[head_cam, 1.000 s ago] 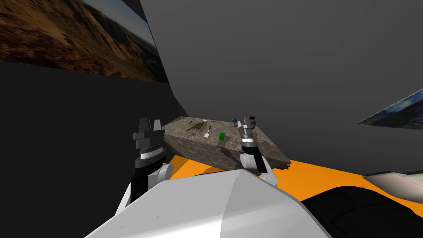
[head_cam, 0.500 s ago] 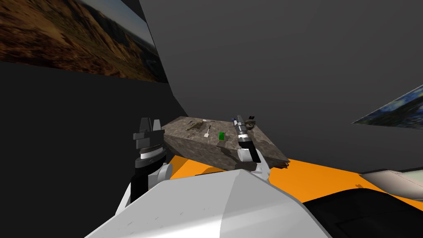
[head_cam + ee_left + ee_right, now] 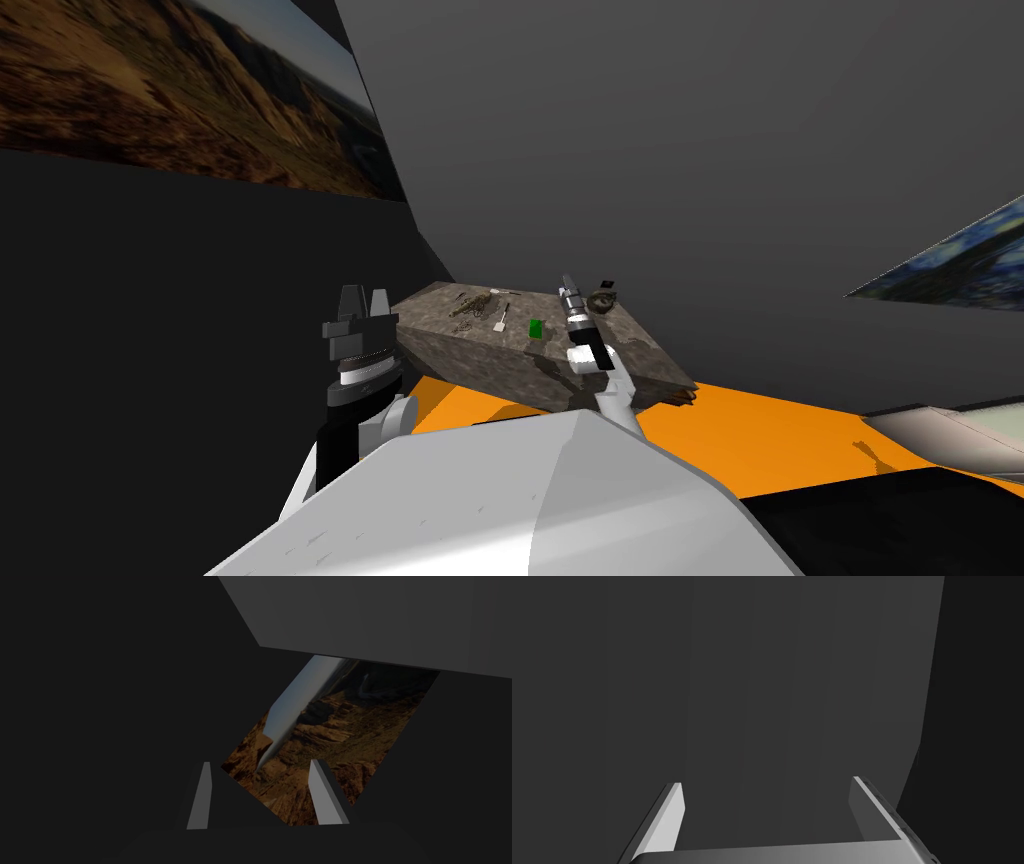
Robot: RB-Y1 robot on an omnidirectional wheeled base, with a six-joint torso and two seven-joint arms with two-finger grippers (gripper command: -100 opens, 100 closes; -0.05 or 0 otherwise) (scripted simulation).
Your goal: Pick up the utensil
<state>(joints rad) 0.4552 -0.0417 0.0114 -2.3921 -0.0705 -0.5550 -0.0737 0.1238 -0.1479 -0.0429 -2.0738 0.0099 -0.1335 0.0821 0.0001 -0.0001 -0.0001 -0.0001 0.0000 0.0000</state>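
Your right fingers [image 3: 668, 821] stand wide apart with nothing between them, facing a flat dark grey wall [image 3: 762, 676]. In the head view you can see the right arm [image 3: 590, 345] stretched out over the counter [image 3: 450, 345]. Its fingers are up near the counter's far edge, just beside a small dark object [image 3: 601, 298]. The utensil [image 3: 502, 320] has a thin dark handle and a broader flat white end. It lies flat on the mottled grey-brown counter top, to the left of the right arm and apart from it. A small green block [image 3: 537, 328] sits between the utensil and the arm. A brownish tangled thing [image 3: 470, 305] lies near the utensil on its left. Your left fingers [image 3: 200, 801] are also spread and empty, held upright just beside the counter's left end. The counter stands on an orange floor [image 3: 780, 430].
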